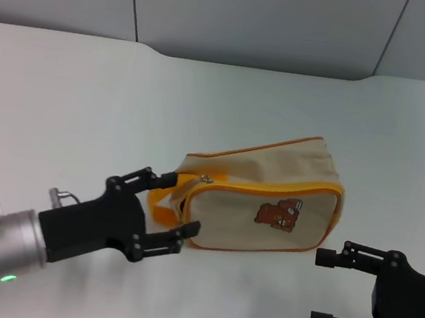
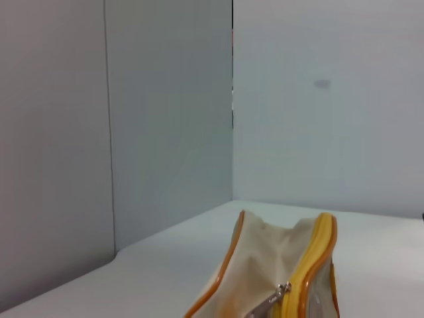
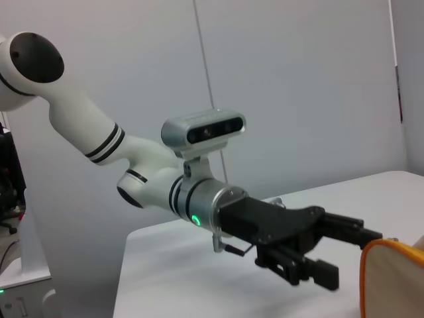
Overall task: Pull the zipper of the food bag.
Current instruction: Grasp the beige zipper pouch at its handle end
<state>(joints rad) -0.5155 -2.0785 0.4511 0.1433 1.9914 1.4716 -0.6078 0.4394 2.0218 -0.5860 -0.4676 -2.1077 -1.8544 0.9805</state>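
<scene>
You have the white table [image 1: 66, 87] with the food bag [image 1: 269, 201] lying just right of centre, bear patch [image 1: 278, 215] facing you. Your left gripper [image 1: 179, 205], at the bag's nine o'clock end, has its fingers spread around the strap handle [image 1: 164, 213]. The right gripper [image 1: 324, 291], at five o'clock, is spread too, holding nothing. The zipper [image 1: 206, 179] pull sits at the bag's ten o'clock corner.

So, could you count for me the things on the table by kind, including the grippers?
Food bag: 1, with 1 zipper at its end.
Grippers: 2. The left gripper is open around the bag's handle end; the right gripper is open, apart from the bag.
Total: 3 things, not counting the zipper.
</scene>
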